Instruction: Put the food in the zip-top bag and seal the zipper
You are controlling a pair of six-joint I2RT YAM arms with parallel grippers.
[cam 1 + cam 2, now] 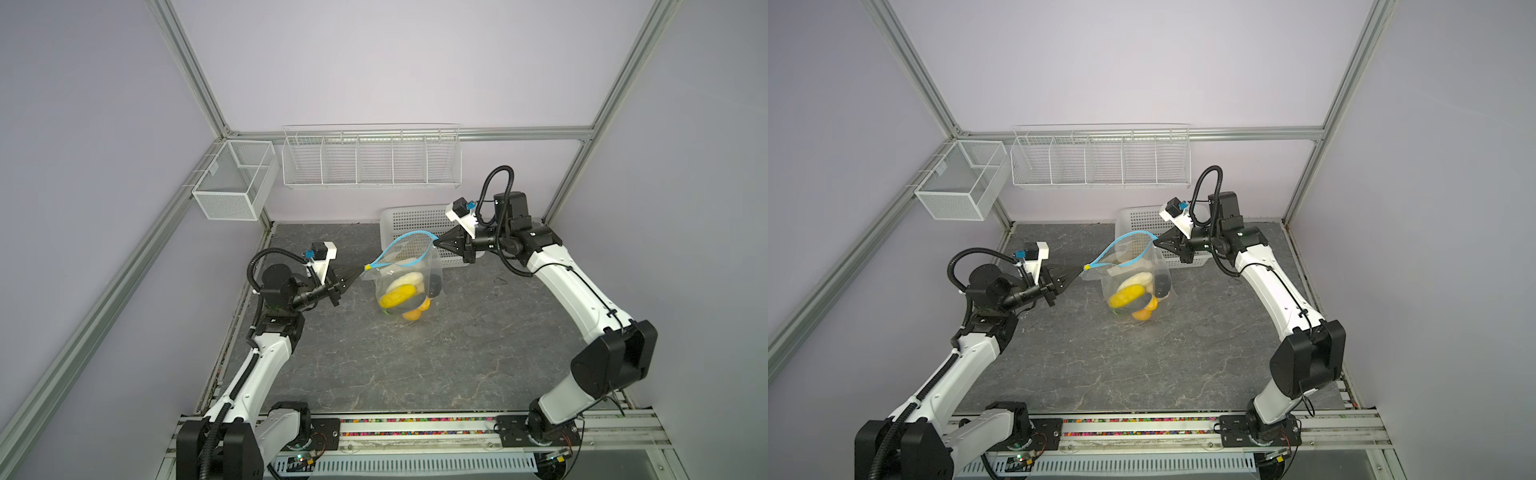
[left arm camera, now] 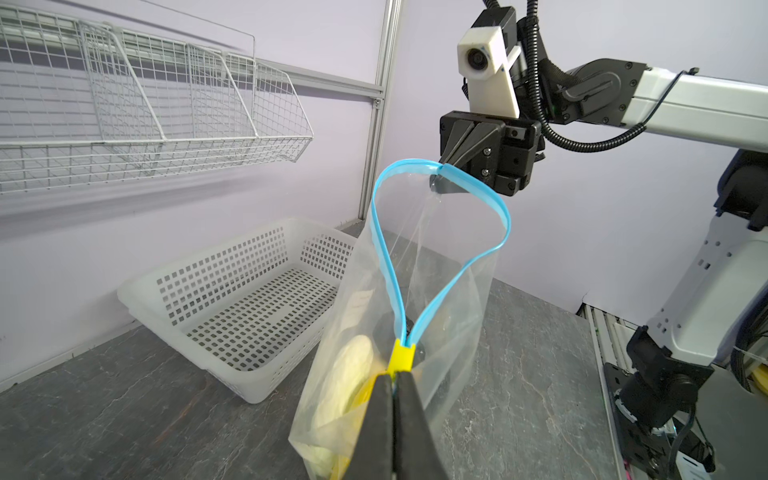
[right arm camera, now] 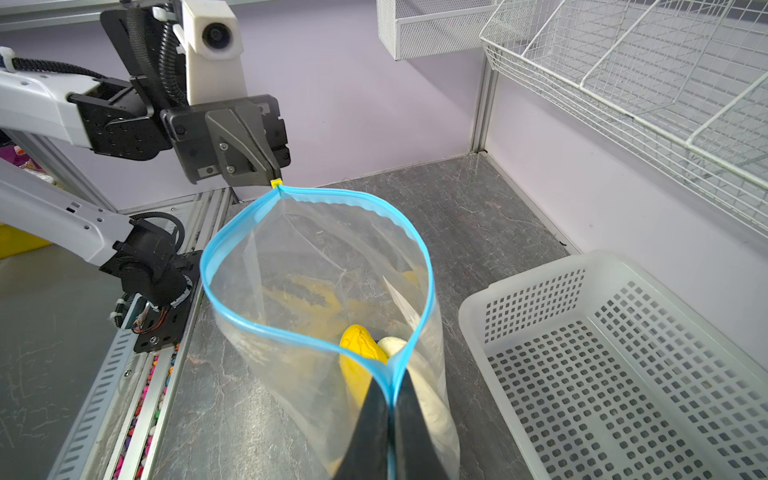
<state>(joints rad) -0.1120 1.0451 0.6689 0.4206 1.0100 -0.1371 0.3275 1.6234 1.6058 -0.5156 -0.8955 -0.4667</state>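
Note:
The clear zip-top bag [image 1: 432, 270] [image 1: 1163, 266] hangs between both grippers over the table, its mouth gaping open. The food [image 1: 401, 293] [image 1: 1129, 293] lies in its bottom: yellow [image 3: 359, 345], cream [image 2: 349, 374], orange and dark pieces. The light-blue zipper [image 1: 399, 249] [image 1: 1121, 249] [image 2: 382, 249] [image 3: 232, 232] loops round the mouth. My left gripper [image 1: 360, 271] [image 1: 1079, 271] [image 2: 394, 376] is shut on the zipper's end by the yellow tip [image 2: 401, 357] [image 3: 276, 182]. My right gripper [image 1: 435, 240] [image 1: 1155, 241] [image 3: 392, 376] is shut on the opposite end.
A white perforated basket [image 1: 411, 220] [image 1: 1138, 220] [image 2: 232, 291] [image 3: 623, 374] stands behind the bag and the right gripper. A wire shelf [image 1: 370, 162] hangs on the back wall and a mesh box [image 1: 232, 183] on the left wall. Dark stone tabletop [image 1: 415, 365] stretches in front.

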